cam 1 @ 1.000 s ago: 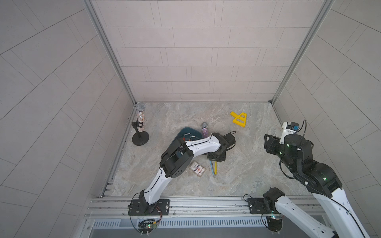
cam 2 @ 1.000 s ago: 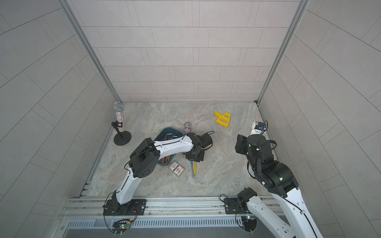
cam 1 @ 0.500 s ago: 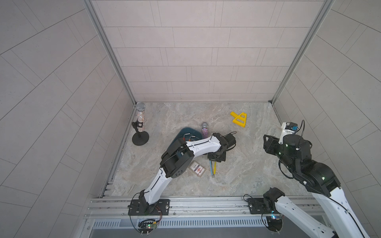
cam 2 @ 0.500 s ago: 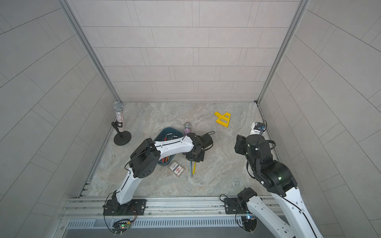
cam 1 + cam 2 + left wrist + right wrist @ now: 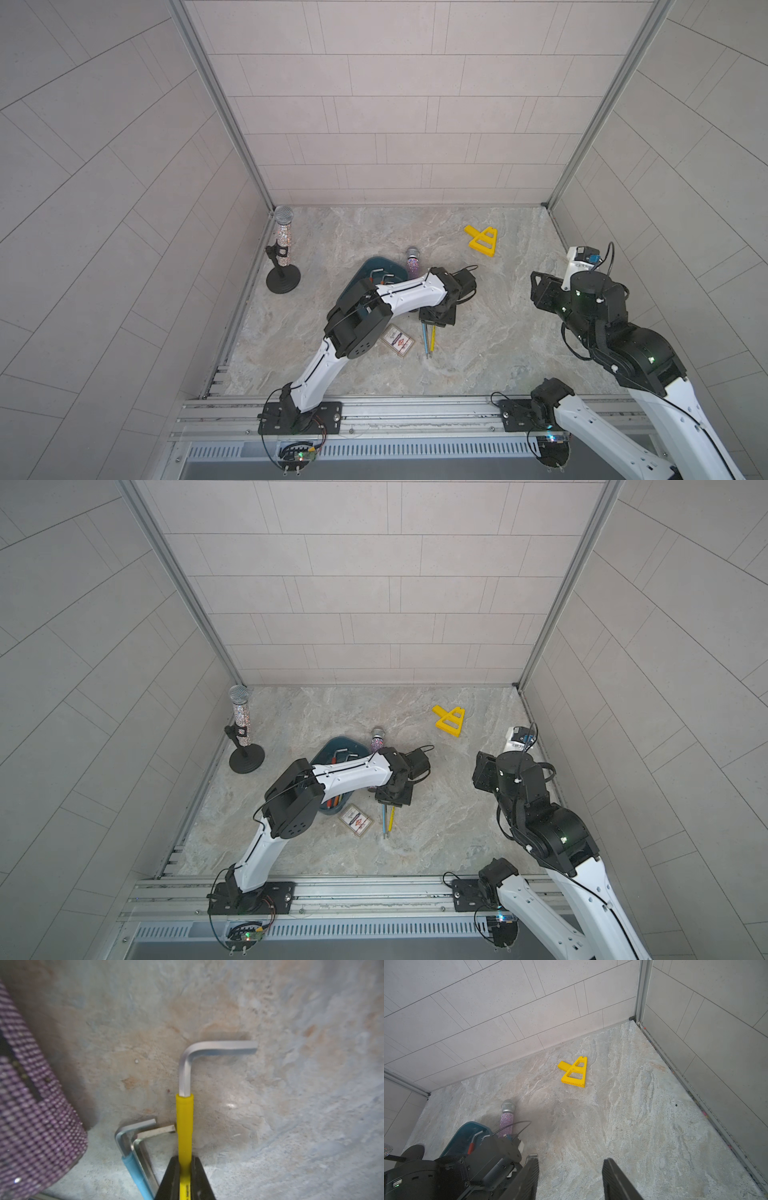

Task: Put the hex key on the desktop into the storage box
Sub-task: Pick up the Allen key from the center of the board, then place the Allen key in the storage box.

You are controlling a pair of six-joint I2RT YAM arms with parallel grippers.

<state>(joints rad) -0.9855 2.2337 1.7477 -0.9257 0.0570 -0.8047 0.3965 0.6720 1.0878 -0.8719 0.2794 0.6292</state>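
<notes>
My left gripper is clamped on the yellow-sleeved hex key. The fingers pinch the sleeve, and the bent steel end sticks out ahead. The key sits low over the desktop, outside the storage box; can't tell if it's lifted. A bare hex key has its short end touching the yellow sleeve, with a blue-sleeved hex key right against it; both lie flat. The card box is just beside them in both top views. My right gripper hangs over bare desktop, well apart from all that, jaws wide apart with nothing between. Further back the storage box is partly under my left arm and holds several hex keys, including a red-sleeved hex key. The glitter microphone lies just beside the box. On the far side are a yellow plastic piece and a standing microphone by the left wall.
</notes>
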